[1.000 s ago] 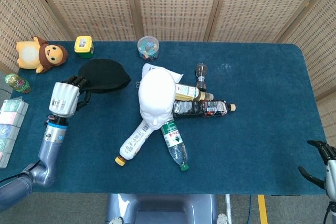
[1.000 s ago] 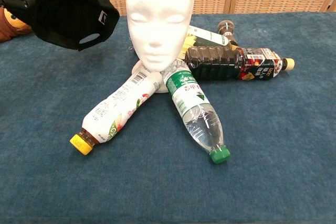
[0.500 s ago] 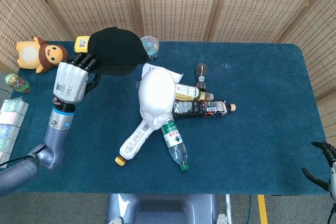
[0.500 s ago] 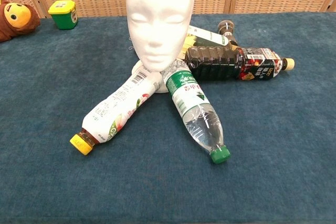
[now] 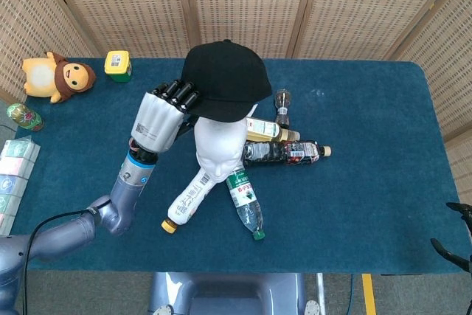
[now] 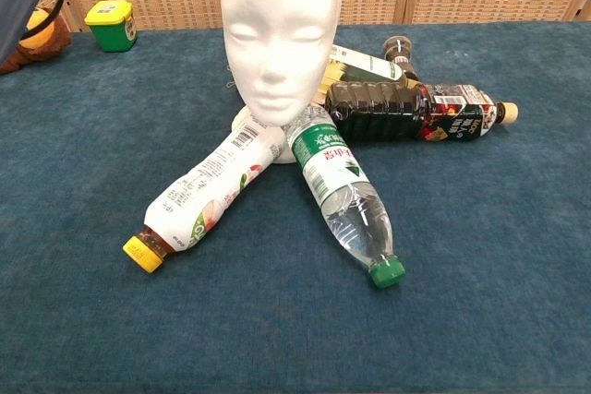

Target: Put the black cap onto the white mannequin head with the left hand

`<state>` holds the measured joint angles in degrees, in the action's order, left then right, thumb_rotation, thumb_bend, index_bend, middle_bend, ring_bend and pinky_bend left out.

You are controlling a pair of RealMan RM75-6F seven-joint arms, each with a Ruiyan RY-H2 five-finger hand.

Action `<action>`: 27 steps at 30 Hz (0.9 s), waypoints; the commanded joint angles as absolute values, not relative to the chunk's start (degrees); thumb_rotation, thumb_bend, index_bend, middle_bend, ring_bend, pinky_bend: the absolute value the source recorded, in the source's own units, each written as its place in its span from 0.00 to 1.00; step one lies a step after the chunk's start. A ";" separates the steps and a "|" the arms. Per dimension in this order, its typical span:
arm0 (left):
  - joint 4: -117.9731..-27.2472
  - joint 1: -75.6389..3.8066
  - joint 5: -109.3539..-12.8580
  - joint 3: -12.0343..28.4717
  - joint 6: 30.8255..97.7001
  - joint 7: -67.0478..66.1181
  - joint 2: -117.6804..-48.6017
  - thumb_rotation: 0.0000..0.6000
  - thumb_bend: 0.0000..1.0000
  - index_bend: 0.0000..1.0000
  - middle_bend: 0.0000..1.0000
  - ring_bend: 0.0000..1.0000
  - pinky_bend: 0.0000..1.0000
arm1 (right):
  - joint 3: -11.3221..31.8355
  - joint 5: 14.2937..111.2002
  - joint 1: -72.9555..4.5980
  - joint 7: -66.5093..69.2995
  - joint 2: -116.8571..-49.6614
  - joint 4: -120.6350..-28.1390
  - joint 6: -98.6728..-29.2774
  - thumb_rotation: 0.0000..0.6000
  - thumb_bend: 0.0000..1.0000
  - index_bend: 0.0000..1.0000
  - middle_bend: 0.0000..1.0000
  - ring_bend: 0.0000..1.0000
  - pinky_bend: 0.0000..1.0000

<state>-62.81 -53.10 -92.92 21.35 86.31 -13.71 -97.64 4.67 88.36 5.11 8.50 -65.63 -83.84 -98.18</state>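
black cap (image 5: 225,79) gripped by left hand (image 5: 158,119) over white mannequin head (image 5: 219,142); dark-liquid bottle (image 5: 284,153) beside

Left hand (image 5: 157,121) holds black cap (image 5: 225,81) over mannequin head (image 5: 220,142).

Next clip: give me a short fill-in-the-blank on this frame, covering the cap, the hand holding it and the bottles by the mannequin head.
1. The black cap is held by the robot's ____ hand.
2. In the head view the cap is above the white ____.
3. The clear bottle lying in front of the head has a ____ lid.
4. The plush toy lies near the table's far ____ corner in the head view.

Missing words: left; mannequin head; green; left
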 commanded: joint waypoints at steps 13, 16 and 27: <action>-62.61 -51.03 -96.75 14.56 88.00 -15.64 -97.12 1.00 0.54 0.76 0.50 0.45 0.73 | 4.80 87.96 5.13 9.92 -66.13 -82.35 -97.55 1.00 0.11 0.28 0.36 0.41 0.41; -62.81 -49.95 -97.75 13.26 89.21 -16.53 -96.79 1.00 0.54 0.76 0.50 0.45 0.72 | 4.77 88.05 4.99 9.90 -66.33 -82.40 -97.32 1.00 0.11 0.28 0.36 0.41 0.41; -64.13 -47.07 -99.66 9.76 90.62 -17.33 -96.59 1.00 0.53 0.76 0.50 0.45 0.71 | 4.56 88.33 4.99 9.75 -66.84 -82.17 -97.19 1.00 0.11 0.28 0.36 0.41 0.41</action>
<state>-64.02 -47.15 -99.56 9.85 90.58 -17.23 -96.56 4.56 88.32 5.00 9.75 -66.83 -82.17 -97.19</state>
